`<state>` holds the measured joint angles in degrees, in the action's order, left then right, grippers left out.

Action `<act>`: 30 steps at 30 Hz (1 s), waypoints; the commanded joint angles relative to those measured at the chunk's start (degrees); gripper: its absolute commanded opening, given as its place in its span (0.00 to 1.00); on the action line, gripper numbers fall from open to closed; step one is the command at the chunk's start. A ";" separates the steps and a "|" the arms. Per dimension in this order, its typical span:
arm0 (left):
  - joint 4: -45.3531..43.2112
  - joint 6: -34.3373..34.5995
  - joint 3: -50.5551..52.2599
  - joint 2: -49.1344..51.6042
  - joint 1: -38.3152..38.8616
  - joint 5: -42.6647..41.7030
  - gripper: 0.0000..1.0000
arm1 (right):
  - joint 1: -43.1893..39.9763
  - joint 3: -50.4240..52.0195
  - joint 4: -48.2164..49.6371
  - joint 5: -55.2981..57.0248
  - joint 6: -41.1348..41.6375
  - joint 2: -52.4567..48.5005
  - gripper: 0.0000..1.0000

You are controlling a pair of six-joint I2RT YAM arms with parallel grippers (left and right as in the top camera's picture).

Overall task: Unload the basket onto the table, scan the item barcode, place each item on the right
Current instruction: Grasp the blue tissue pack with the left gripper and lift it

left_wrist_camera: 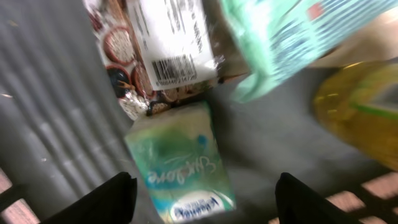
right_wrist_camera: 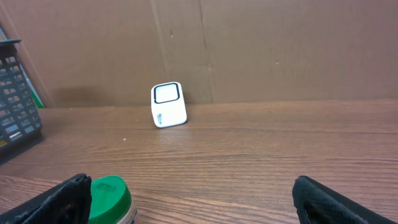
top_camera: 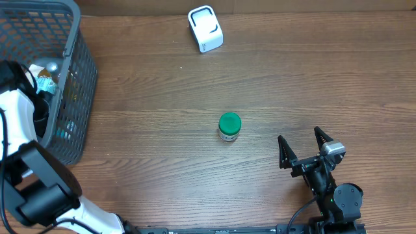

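While my left hand [left_wrist_camera: 205, 190] hangs spread inside the grey mesh basket [top_camera: 79, 84] at nine o'clock on the table [top_camera: 162, 172], pinching nothing, the teal-and-white carton [left_wrist_camera: 180, 162] lies between its fingers [left_wrist_camera: 115, 199], slewed toward five o'clock. Picking it looks like the step in hand. I should turn my wrist until the fingers square up with the carton's long sides, come straight down, and close across its narrow width. That way I should not snag the snack packet [left_wrist_camera: 161, 43] at twelve o'clock or the mint-green pack [left_wrist_camera: 280, 43] at one. The yellow bottle [left_wrist_camera: 360, 112] at three o'clock would likely roll if nudged. I see no barcode on the carton's upper face, so I expect to turn it before the white scanner [top_camera: 205, 28] at the table's twelve o'clock. My right hand [top_camera: 299, 136] hovers spread and empty at five o'clock, near the green-lidded jar [top_camera: 229, 125].
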<state>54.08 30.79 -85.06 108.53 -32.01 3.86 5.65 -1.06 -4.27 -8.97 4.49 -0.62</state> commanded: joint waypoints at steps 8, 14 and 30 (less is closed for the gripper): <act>1.90 -2.54 -0.20 8.37 -0.46 -3.45 0.64 | -0.26 0.61 0.31 0.33 -0.04 0.46 1.00; 4.59 -2.49 -2.56 7.89 -1.44 -3.54 0.40 | -0.26 0.61 0.28 0.33 -0.04 0.46 1.00; 19.37 -5.38 -21.31 7.89 -1.84 -8.31 0.04 | -0.26 0.61 0.31 0.31 -0.04 0.46 1.00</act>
<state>71.72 27.62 -101.56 116.07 -33.65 -2.02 5.65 -1.06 -4.25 -8.97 4.51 -0.62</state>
